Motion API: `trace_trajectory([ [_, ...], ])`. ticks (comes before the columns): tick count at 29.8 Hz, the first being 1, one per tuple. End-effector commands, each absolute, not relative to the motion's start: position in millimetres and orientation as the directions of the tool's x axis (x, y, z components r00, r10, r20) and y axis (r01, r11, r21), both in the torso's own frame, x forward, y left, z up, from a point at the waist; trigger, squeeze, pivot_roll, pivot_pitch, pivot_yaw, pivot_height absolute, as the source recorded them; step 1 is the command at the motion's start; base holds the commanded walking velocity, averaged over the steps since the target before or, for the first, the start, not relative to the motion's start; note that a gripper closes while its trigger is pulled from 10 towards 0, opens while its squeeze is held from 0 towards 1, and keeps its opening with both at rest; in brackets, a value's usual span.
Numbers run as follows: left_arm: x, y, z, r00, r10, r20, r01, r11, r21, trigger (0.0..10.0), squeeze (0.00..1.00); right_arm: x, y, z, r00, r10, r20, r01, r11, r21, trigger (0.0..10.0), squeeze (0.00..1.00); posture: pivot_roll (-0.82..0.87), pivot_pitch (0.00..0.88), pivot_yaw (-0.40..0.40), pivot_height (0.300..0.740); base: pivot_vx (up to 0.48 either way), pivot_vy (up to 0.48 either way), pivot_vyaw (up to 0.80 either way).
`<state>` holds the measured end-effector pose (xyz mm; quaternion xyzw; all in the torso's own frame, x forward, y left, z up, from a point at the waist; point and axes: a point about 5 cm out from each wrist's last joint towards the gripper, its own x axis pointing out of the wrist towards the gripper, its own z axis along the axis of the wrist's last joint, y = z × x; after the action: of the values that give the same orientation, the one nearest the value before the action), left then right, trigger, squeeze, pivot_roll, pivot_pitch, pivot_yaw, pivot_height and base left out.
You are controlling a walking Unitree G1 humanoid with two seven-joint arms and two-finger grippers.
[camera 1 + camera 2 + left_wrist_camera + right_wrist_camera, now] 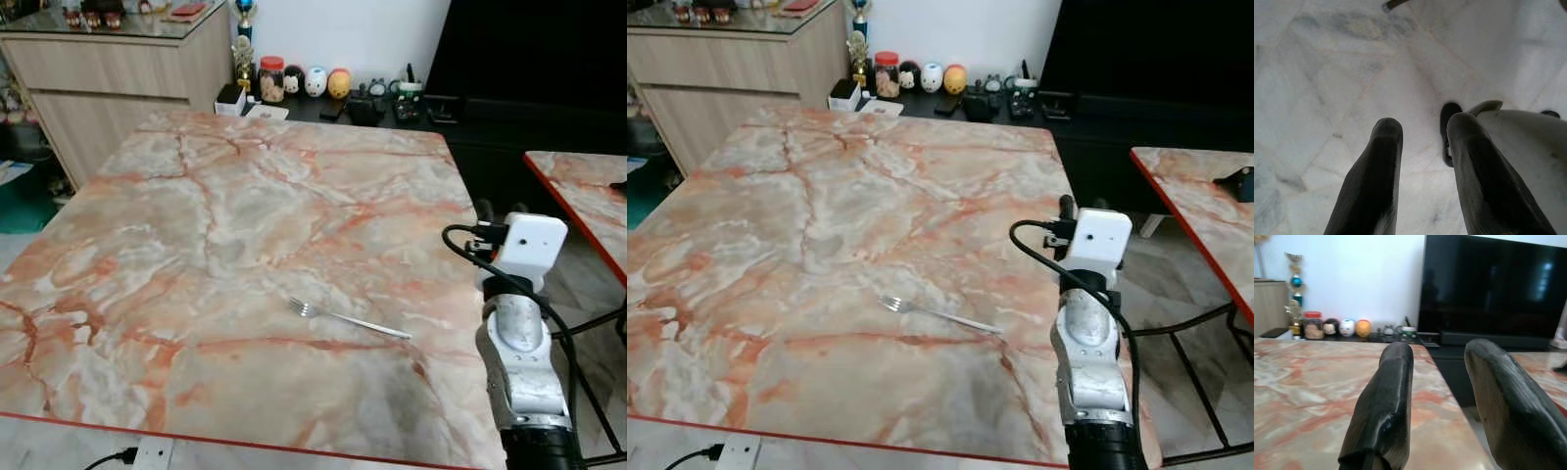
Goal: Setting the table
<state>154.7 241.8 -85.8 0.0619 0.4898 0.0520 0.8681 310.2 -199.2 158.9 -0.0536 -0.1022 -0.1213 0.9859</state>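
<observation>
A single fork (348,320) lay flat on the marble table (245,225), tines pointing toward the robot's left and handle toward its right, in the nearer half of the top and a little to the right of the middle. Nothing touched it. It was the only piece of tableware on the table, with no plate, knife or glass beside it, so the setting looked barely begun: one item placed, and everything else of a place setting yet to be brought.

The right gripper (1442,396) was raised over the table's right edge, its jaws parted with a clear gap between the two black fingers (1388,401) and nothing held between them. They pointed level across the table toward the far end; the fork sat off to their left and slightly nearer the robot than the wrist, near but well clear of the fingertips.

The left gripper (1425,161) hung low by the robot's side, pointing down at a pale tiled floor (1327,73), jaws likewise apart and empty.

Beyond the right jaws, past the far table edge, stood a dark television (1493,284) and a low shelf carrying a jar (271,78) and small round figurines (315,81).
</observation>
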Motion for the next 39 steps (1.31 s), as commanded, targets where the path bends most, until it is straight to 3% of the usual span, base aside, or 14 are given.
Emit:
trace_trajectory([
  [1,151,241,-88,0.501,0.152,-0.852,-0.015,0.986,0.167,10.0,0.00,312,-200,161,0.951,-0.225,0.210,0.246,0.966,-0.077,10.0,0.00,0.08,0.000,-0.069,0.707,0.000,0.000,0.00],
  [15,155,242,-85,0.520,0.141,-0.842,0.005,0.986,0.169,10.0,0.00,316,-200,148,0.983,-0.106,0.148,0.126,0.983,-0.133,10.0,0.00,0.06,0.000,-0.050,0.707,0.000,0.000,0.00],
  [16,155,241,-86,0.516,0.138,-0.846,0.018,0.985,0.172,10.0,0.00,318,-206,145,0.992,-0.043,0.117,0.063,0.982,-0.179,10.0,0.75,0.06,0.000,-0.044,0.707,0.000,0.000,0.00],
  [18,155,241,-86,0.512,0.140,-0.847,0.015,0.985,0.172,10.0,0.00,319,-209,143,0.996,0.001,0.090,0.015,0.985,-0.174,10.0,0.75,0.06,0.000,-0.045,0.707,0.000,0.000,0.00],
  [19,155,241,-86,0.506,0.142,-0.851,0.013,0.985,0.172,10.0,0.00,320,-220,143,0.998,0.036,0.061,-0.025,0.986,-0.166,10.0,1.00,0.06,0.000,-0.047,0.707,0.000,0.000,0.00],
  [27,153,240,-88,0.491,0.147,-0.859,0.008,0.985,0.174,10.0,0.00,318,-234,140,0.977,0.212,-0.026,-0.213,0.969,-0.128,10.0,1.00,0.06,0.000,-0.044,0.707,0.000,0.000,0.00],
  [32,151,239,-88,0.486,0.142,-0.862,0.006,0.986,0.166,10.0,0.00,320,-226,131,0.907,0.410,-0.092,-0.417,0.905,-0.086,10.0,1.00,0.08,0.000,-0.055,0.707,0.000,0.000,0.00],
  [39,153,238,-88,0.493,0.140,-0.859,0.006,0.986,0.164,10.0,0.00,327,-210,137,0.823,0.561,-0.091,-0.567,0.821,-0.062,10.0,1.00,0.09,0.000,-0.060,0.707,0.000,0.000,0.00],
])
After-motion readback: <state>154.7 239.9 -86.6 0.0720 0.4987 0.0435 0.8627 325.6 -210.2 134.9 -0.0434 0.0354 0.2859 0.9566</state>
